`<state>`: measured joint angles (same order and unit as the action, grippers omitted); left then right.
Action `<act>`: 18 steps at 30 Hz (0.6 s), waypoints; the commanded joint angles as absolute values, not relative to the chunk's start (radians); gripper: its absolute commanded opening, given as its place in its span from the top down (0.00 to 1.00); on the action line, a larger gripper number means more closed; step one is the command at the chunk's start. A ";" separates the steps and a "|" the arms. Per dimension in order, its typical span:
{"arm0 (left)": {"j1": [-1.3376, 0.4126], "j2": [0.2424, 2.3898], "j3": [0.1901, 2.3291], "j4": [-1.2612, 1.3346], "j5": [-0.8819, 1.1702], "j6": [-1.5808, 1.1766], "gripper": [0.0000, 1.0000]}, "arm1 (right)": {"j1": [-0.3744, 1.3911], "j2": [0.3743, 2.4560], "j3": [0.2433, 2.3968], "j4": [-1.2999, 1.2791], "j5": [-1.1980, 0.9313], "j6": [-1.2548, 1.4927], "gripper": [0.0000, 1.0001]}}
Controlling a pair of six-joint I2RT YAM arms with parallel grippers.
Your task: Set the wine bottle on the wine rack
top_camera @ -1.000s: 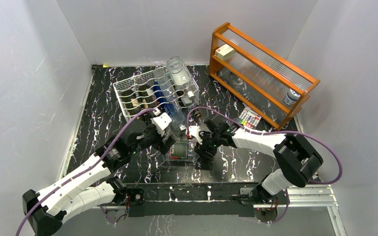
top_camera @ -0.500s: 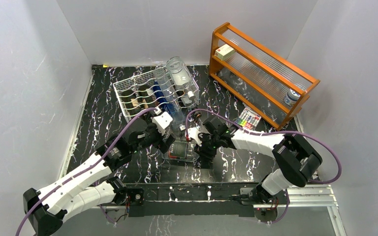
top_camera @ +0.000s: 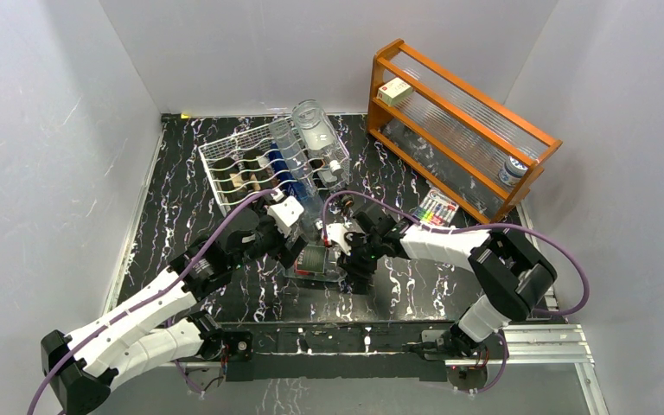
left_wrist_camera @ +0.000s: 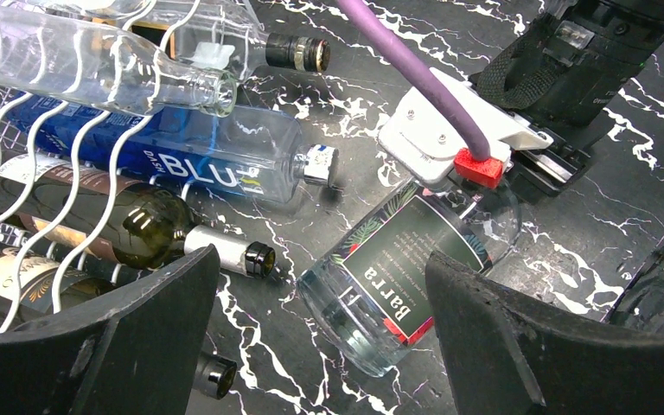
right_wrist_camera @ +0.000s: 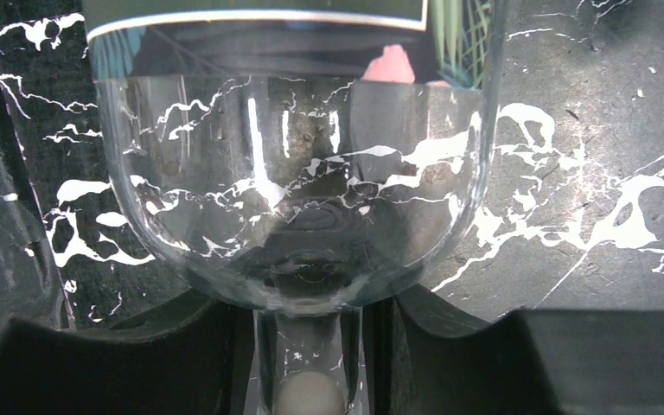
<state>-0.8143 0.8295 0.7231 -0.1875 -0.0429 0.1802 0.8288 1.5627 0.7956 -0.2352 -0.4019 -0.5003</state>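
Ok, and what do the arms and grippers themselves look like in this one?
Both arms, the left arm and the right arm, have white shell links and black joints, with a purple cable running along each. The left gripper has broad matte black fingers; the right gripper likewise, behind a white housing with a small red cable clip.

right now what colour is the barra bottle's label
The label is dark green with white lettering, clearest in the left wrist view.
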 commanded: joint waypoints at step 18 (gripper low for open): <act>-0.811 0.803 0.776 -0.181 -0.084 0.197 0.12 | 0.835 1.407 0.839 -0.315 -0.440 -0.444 1.00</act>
